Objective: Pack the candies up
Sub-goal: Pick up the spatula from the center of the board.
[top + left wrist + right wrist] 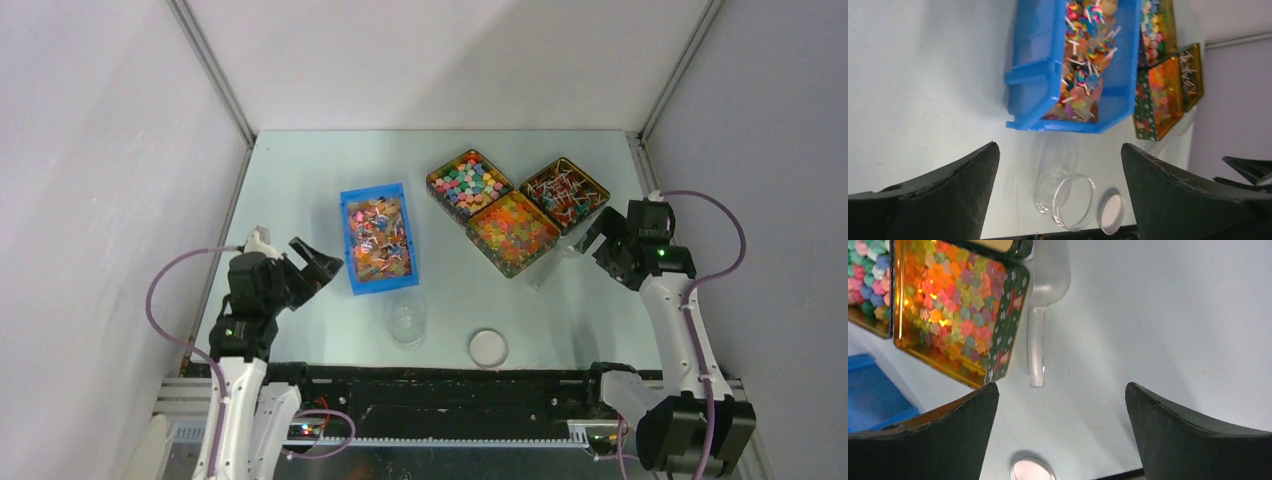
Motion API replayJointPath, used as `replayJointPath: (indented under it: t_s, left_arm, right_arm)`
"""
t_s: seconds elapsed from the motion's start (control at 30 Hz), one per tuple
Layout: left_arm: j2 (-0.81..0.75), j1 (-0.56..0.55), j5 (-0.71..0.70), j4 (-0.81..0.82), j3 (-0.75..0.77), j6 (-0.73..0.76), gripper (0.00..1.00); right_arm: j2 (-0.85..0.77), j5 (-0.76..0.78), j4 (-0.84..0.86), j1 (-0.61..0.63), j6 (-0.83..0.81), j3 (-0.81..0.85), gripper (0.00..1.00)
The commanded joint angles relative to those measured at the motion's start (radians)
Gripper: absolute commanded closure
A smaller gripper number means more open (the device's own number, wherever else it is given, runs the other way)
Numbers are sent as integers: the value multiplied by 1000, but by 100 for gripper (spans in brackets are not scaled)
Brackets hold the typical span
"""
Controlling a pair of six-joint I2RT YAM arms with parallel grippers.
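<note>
Flanking three tins (430,180) (513,272) (606,195), one bin (384,284), one jar (408,322): two arms (243,325) (677,300), jaws spread.

My right wrist camera crops the lid (1032,471) at the bottom edge and the blue bin (870,390) at the left; overhead, the candies (380,240) are too small to separate.

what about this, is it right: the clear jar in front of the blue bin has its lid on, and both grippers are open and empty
The lid is off: the top view shows it lying apart from the clear jar. Otherwise right: jar in front of the blue bin, left gripper and right gripper open and empty.
</note>
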Motion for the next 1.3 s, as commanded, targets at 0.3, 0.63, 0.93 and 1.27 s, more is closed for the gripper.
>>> replayJointPath:
  t_s: [0.3,0.63,0.93,1.27]
  left_arm:
    - [-159,-4,301,253,-189,-221,2]
    - [70,-238,185,252,-90,-110,2]
    - [306,-620,-81,211,116,-106,2]
    - [369,-763,-185,242,257,-103,2]
  right_arm:
    - [-3,-152,-48,-11,-28,-21,0]
    - [48,-205,-52,-28,-91,-38,0]
    - [27,-239,-34,-73,-85,-56,1]
    - [152,-254,74,-124,-27,-53,10]
